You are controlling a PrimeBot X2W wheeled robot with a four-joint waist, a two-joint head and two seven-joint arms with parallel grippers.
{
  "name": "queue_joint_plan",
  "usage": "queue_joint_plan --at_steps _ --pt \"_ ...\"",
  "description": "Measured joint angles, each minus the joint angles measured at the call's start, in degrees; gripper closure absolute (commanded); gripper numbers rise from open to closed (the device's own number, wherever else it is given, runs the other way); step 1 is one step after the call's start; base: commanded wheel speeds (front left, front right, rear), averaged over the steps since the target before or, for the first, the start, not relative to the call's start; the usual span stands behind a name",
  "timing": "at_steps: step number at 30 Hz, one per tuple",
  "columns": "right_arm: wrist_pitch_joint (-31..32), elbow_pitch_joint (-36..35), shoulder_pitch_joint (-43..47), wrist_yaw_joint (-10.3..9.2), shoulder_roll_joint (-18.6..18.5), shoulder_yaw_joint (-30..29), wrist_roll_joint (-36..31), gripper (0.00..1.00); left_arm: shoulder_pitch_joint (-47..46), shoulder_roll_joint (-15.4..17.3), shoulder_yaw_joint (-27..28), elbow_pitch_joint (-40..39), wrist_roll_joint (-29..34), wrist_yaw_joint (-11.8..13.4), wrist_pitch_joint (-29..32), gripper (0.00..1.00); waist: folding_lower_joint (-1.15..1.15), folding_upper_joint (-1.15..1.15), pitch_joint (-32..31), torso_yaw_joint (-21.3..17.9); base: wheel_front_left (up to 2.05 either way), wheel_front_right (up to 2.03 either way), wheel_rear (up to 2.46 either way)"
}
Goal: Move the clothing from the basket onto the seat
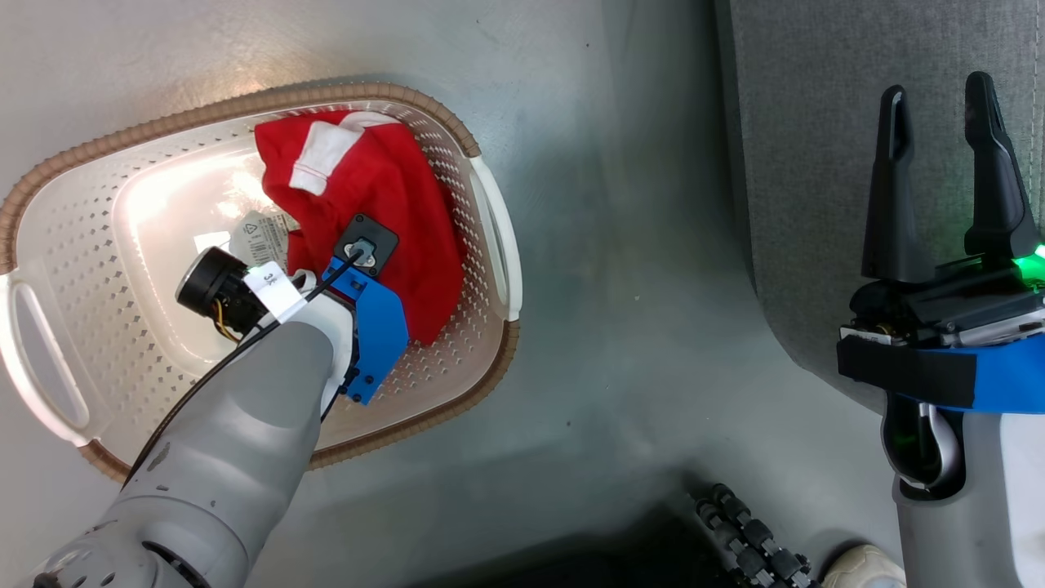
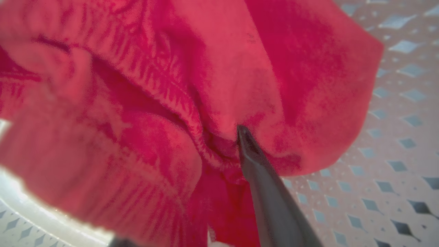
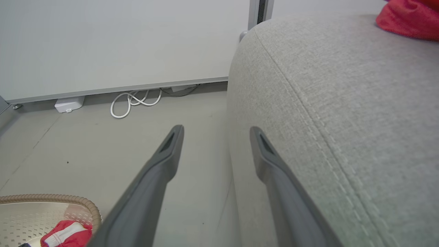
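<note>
Two garments are counted: jersey (image 1: pixel 367 188) at the left gripper (image 2: pixel 216 133), grip indeterminable; second garment (image 3: pixel 408 20), right wrist view, beyond the wide-spread right gripper (image 3: pixel 216 132).

Just past your left arm's blue bracket (image 1: pixel 380 327), you see the clothing (image 1: pixel 392 196) in bright red with a white trim band edged in red stitching. The basket (image 1: pixel 82 278) around it is cream-white, patterned with small diamond holes, under a brown woven-look rim. Your right gripper (image 1: pixel 936 84) shows black fingers (image 1: pixel 890 204) and a green light (image 1: pixel 1033 257); the seat (image 1: pixel 816 122) beside them is plain grey.
</note>
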Motion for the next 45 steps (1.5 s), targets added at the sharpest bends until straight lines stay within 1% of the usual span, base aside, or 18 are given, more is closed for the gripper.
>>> queue_joint_plan --at_steps 6,10,21,25,26,27,29,37,43,45 --pt "0.01 0.24 -0.03 0.00 0.01 0.21 -0.33 0.00 0.06 -0.41 -0.31 0.04 -0.40 -0.91 -0.09 1.00 0.00 0.00 -0.75 0.72 0.00 0.00 0.00" --pt "0.01 0.78 -0.27 0.00 0.01 0.32 -0.55 0.00 0.58 -1.12 0.18 0.07 -1.60 -1.51 -1.71 1.00 0.00 0.00 -2.11 1.33 0.00 0.00 0.00" --pt "0.02 2.90 -0.48 0.00 0.03 0.13 -2.13 0.00 3.55 -3.36 -0.10 -1.11 -3.32 -3.38 -9.98 1.00 -0.01 0.00 -8.54 4.76 0.00 0.00 0.00" --pt "0.02 3.96 -0.23 0.00 0.04 0.04 -2.66 0.00 4.54 -3.60 0.02 -2.24 -4.74 -3.80 -12.94 1.00 -0.01 0.00 -12.02 6.25 0.00 0.00 0.00" --pt "0.02 4.56 0.32 0.00 0.03 -0.11 -3.15 0.00 5.26 -3.63 0.22 -3.12 -5.63 -3.88 -14.29 1.00 -0.01 0.00 -13.93 7.09 0.00 0.00 0.00" --pt "0.02 4.56 0.32 0.00 0.03 -0.11 -3.15 0.00 5.26 -3.63 0.22 -3.12 -5.63 -3.88 -14.29 1.00 -0.01 0.00 -13.93 7.09 0.00 0.00 0.00" --pt "0.01 5.26 0.87 0.00 0.04 -0.13 -3.47 0.00 5.78 -3.65 0.46 -4.83 -6.71 -3.89 -15.26 1.00 -0.01 0.00 -15.92 7.93 0.00 0.00 0.00" --pt "0.02 8.14 4.00 0.00 0.04 0.12 -4.14 0.00 8.21 -3.75 1.12 -7.84 -10.10 -4.02 -18.30 1.00 -0.01 0.00 -25.24 10.90 0.00 0.00 0.00" --pt "0.02 10.21 7.21 0.00 0.04 0.22 -4.11 0.00 10.11 -3.74 2.11 -7.77 -10.57 -4.02 -19.29 1.00 -0.02 0.00 -32.91 12.69 0.00 0.00 0.00" --pt "0.01 10.80 8.45 0.00 0.05 0.24 -4.00 0.00 10.44 -3.56 3.28 -8.78 -10.51 -3.97 -19.36 1.00 -0.02 0.01 -35.50 13.18 0.00 0.00 0.00"
